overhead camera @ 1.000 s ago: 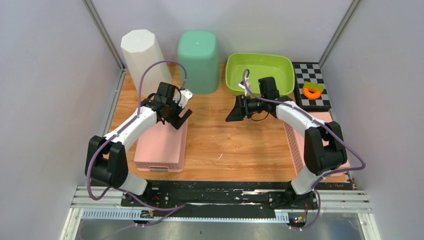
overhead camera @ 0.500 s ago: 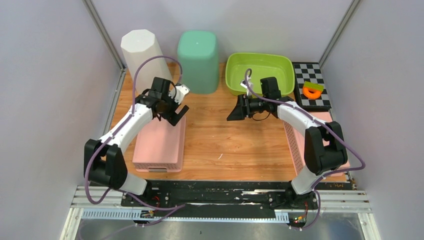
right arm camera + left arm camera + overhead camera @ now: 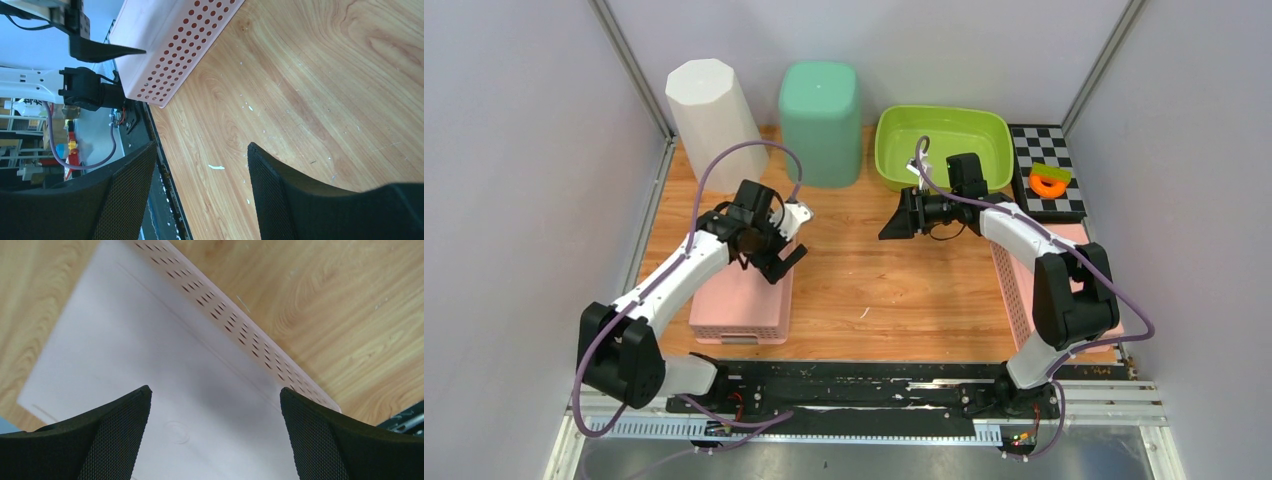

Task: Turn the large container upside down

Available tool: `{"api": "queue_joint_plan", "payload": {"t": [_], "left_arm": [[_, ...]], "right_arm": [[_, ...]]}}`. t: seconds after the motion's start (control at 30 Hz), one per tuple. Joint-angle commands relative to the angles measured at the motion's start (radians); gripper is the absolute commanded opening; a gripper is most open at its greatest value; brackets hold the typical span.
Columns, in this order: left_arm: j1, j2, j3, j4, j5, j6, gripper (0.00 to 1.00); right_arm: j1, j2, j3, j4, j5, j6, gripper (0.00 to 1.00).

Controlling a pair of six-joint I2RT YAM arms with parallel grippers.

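Left gripper [image 3: 791,238] has moved nearer over the last second, jaws spread wide, hovering over far right corner of large pink perforated plastic basket [image 3: 739,300], not touching it. Basket lies at left of wooden table [image 3: 874,290], flat base up; flip looks already done. Judged light, stiff, smooth; best hold is long perforated side wall or rim. Right gripper [image 3: 890,225] partly spread, empty, above table centre. Second pink basket [image 3: 1022,285] at right, under right arm.

Wood table [image 3: 894,290], pale grey walls [image 3: 504,150] 3 sides, metal corner posts [image 3: 627,60], prob. alu rail [image 3: 1114,408] in front
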Motion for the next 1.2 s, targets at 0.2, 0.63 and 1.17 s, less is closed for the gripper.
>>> {"api": "queue_joint_plan", "payload": {"t": [0.2, 0.63, 1.17], "left_arm": [[-0.051, 0.039, -0.05, 0.016, -0.021, -0.011, 1.0], [-0.067, 0.071, -0.061, 0.017, -0.065, -0.023, 1.0], [-0.041, 0.156, -0.089, 0.066, -0.24, -0.019, 1.0]], "right_arm": [[-0.016, -0.003, -0.016, 0.017, -0.021, 0.004, 0.7], [-0.016, 0.005, -0.017, 0.022, -0.026, 0.008, 0.7], [-0.016, -0.001, -0.023, 0.03, -0.029, 0.012, 0.7]]}}
